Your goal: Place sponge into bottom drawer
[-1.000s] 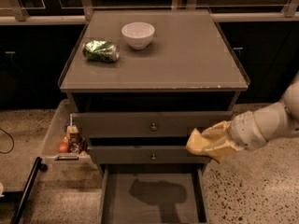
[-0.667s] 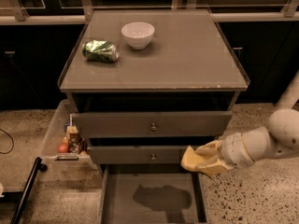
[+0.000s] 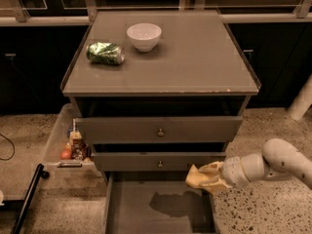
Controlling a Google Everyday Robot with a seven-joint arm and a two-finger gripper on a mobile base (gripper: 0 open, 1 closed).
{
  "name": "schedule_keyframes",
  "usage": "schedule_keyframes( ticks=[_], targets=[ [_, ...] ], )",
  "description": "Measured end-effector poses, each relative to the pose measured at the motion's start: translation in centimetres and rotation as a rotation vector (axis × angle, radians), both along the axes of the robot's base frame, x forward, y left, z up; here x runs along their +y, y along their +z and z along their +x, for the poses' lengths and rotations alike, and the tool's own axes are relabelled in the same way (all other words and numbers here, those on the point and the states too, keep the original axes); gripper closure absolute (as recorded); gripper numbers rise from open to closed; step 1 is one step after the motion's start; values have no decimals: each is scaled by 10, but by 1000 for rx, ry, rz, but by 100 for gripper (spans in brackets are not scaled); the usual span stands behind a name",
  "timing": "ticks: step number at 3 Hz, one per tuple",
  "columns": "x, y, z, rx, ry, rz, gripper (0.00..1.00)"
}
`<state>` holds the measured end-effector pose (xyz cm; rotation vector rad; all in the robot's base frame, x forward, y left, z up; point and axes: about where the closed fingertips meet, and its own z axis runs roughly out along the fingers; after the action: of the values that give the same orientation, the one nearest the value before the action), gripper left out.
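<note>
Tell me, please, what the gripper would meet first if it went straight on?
Probably the bottom drawer, at its floor: the gripper, holding the sponge, points left and slightly downward over it, though depth is unclear.

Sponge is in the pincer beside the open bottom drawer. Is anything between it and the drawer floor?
Nothing visible does. The pincer holds the sponge over the right side of the pulled-out bottom drawer, whose grey floor shows only a shadow.

The gripper (image 3: 208, 178), above the matt bottom drawer's (image 3: 141, 211) right wall, clasps the soft sponge (image 3: 196, 178).
</note>
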<state>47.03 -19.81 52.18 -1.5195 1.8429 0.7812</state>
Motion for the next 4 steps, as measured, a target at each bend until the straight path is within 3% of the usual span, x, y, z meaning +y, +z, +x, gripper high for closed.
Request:
schedule_keyframes(
  ticks=[2, 4],
  targets=[
    [4, -19, 4, 0, -16, -2, 100],
    [20, -112, 37, -81, -27, -14, 100]
  ],
)
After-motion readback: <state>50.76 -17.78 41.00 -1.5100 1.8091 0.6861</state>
